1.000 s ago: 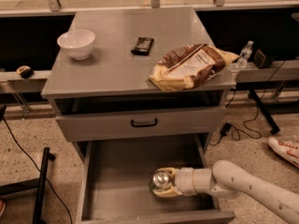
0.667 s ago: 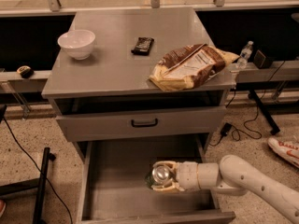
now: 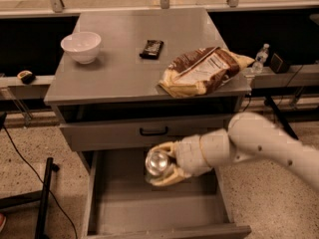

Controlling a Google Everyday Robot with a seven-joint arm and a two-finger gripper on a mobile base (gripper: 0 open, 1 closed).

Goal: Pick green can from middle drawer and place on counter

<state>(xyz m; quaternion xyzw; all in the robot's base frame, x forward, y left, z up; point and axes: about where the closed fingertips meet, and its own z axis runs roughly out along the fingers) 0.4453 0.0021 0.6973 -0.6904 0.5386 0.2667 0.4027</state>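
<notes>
My gripper (image 3: 160, 164) is shut on the green can (image 3: 157, 162), whose shiny silver top faces the camera; its dark sides are mostly hidden by the fingers. The gripper holds the can in the air above the open middle drawer (image 3: 124, 208), just below the closed drawer front with the black handle. The white arm comes in from the right. The grey counter (image 3: 119, 68) lies above and behind, at the top of the cabinet.
On the counter stand a white bowl (image 3: 80, 46) at the left, a small dark bar (image 3: 151, 48) in the middle and a brown-and-cream snack bag (image 3: 203, 71) at the right front. A clear bottle (image 3: 259, 59) stands to the right of the cabinet.
The gripper has lifted the can up off the drawer floor and moved it left and up, toward the upper drawer front. The arm has risen with it.
</notes>
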